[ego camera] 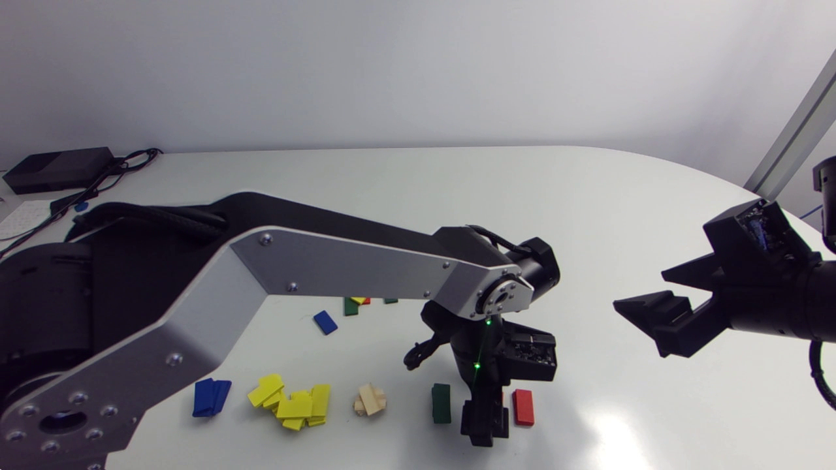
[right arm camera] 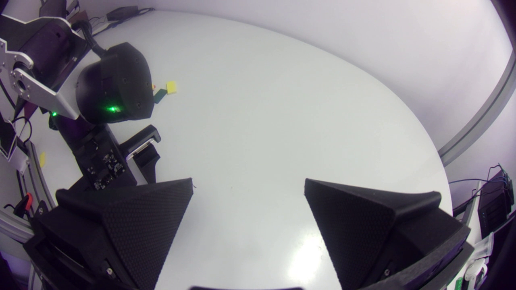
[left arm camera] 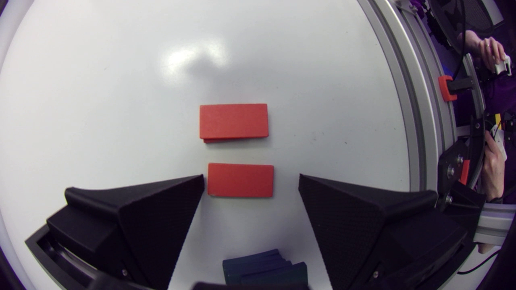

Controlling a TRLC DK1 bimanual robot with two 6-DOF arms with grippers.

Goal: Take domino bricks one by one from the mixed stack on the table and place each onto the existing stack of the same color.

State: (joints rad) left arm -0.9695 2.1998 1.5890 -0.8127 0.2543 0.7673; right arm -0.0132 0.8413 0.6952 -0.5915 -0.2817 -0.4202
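Flat on the white desk, between the wide-open left jaws, close beside one finger and clear of the other: a red brick, just short of the red stack, green stack under the wrist. Stretched across from the side, the left arm, wrist bent straight down near the front edge; slanting down above the desk, the right arm, right jaws spread wide, holding nothing. Along the front edge also a blue stack, a yellow heap, a wooden pile; farther back the mixed stack, half hidden behind the left arm.

Left arm: silver-grey screwed plates, black joints, cable (2 green lights); right claw matte black, wedge-fingered.
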